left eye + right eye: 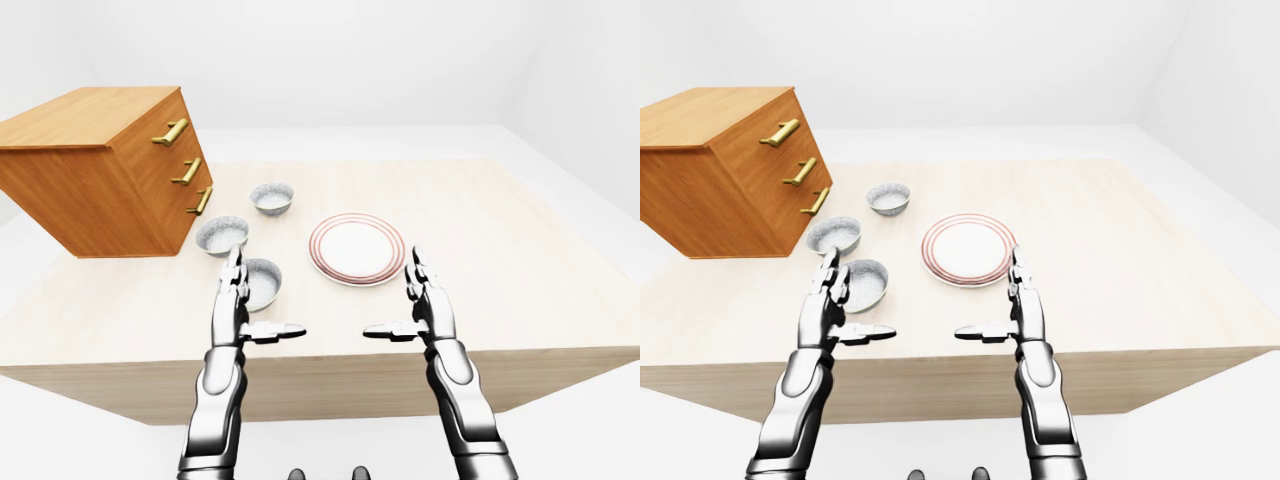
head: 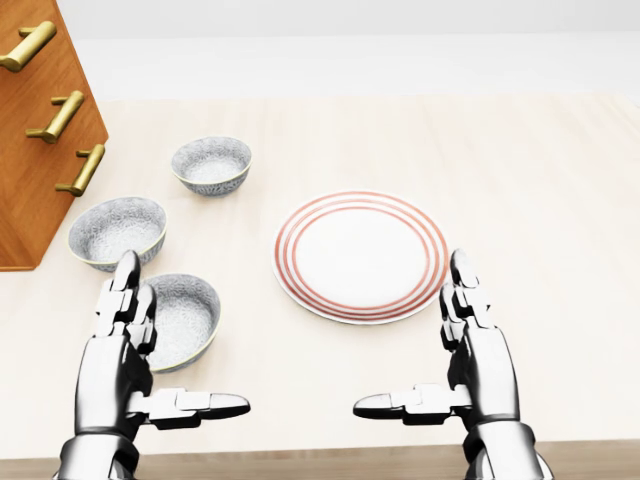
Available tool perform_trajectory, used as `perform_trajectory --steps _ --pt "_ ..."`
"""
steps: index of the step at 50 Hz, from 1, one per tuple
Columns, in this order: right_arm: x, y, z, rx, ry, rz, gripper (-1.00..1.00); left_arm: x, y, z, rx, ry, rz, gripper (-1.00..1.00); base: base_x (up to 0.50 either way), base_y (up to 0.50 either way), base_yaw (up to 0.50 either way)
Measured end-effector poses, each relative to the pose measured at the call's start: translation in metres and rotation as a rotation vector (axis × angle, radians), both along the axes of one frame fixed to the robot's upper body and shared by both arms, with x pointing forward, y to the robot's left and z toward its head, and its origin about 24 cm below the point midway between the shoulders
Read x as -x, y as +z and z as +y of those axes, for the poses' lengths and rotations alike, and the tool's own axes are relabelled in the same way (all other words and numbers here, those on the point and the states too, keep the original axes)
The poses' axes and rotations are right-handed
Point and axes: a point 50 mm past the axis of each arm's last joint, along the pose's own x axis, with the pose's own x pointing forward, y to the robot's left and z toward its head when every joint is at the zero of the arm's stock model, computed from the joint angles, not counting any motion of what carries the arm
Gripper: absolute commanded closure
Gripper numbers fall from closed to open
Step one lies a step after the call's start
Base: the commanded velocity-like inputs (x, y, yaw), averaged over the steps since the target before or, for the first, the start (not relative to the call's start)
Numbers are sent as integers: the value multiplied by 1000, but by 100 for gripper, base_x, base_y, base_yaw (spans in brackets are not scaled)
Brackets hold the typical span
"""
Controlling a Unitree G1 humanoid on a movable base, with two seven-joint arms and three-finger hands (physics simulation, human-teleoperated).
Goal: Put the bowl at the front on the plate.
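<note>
Three grey speckled bowls stand on the pale wooden table [image 2: 530,160], left of a white plate with red rings [image 2: 360,255]. The bowl lowest in the head view [image 2: 192,305] sits just lower left of the plate. My left hand [image 2: 185,342] is open, its fingers upright in front of that bowl's left side and its thumb pointing right below it. My right hand [image 2: 410,338] is open too, below the plate's lower right edge, with its thumb pointing left. Neither hand holds anything.
The other two bowls [image 2: 117,230] [image 2: 212,163] lie above the lowest one. A wooden drawer cabinet [image 2: 30,150] with brass handles stands at the table's left. The table's near edge runs just under my hands.
</note>
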Motion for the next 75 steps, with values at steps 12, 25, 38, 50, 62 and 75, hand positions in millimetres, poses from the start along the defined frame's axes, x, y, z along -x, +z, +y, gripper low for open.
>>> perform_trajectory --steps 12,25,38,50,62,75 --pt "0 -2 -8 -21 -11 16 -100 9 22 27 40 162 -83 -100 0 0 0" --pt "-1 -4 -10 -18 -26 38 -100 22 41 91 129 605 -124 -100 0 0 0" --pt "-2 -5 -10 -12 -25 45 -100 57 40 138 166 943 -133 -100 0 0 0" --pt "-2 -5 -9 -6 -21 45 -100 73 35 156 149 1035 -116 -100 0 0 0" --pt "-2 -5 -9 3 -19 51 -100 76 33 161 141 1057 -108 -100 0 0 0" --pt "-3 -7 -8 4 -14 64 -100 77 32 163 144 1061 -102 -100 0 0 0"
